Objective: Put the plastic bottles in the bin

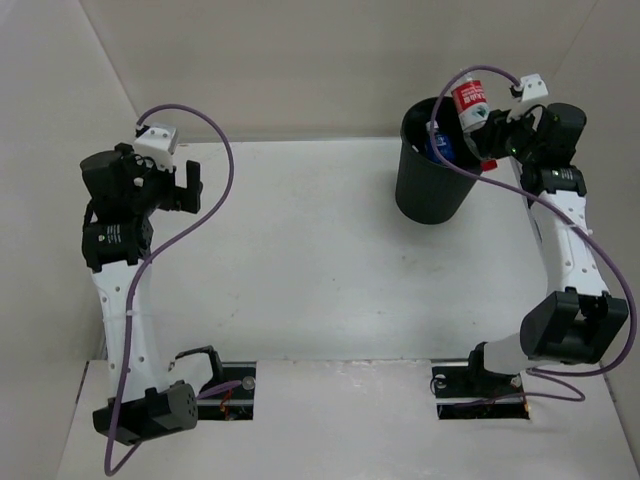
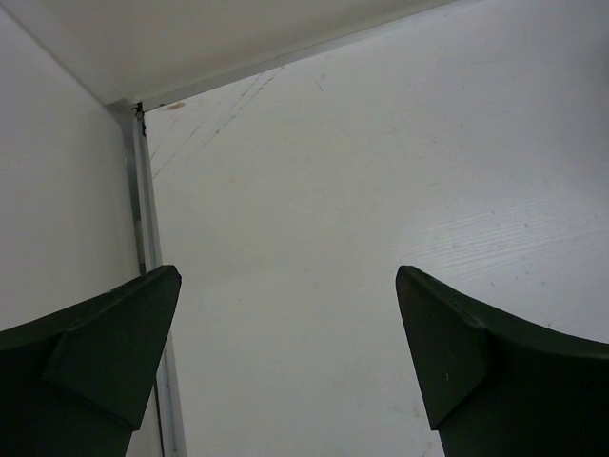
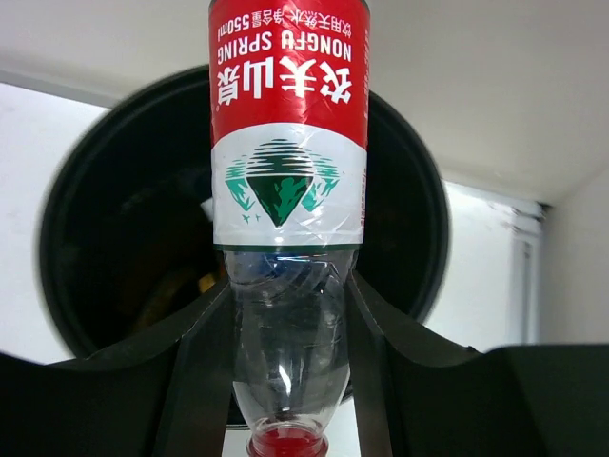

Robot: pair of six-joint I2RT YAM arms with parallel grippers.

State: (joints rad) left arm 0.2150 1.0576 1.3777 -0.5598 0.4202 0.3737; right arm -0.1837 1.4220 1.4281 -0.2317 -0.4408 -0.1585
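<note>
**Drop could miss the bin**

My right jaws pinch the red bottle near its neck, and it hangs tilted over the far-right rim of the bin. If I release here, I judge it could clip the rim and tumble onto the surface. My left jaws gape wide, far left.

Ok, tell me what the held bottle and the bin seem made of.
The red-labelled bottle looks like thin clear plastic, probably PET: see-through, with glossy glints and dented walls. The bin looks like moulded black plastic: smooth, with a faint sheen and a thin, even rim.
</note>
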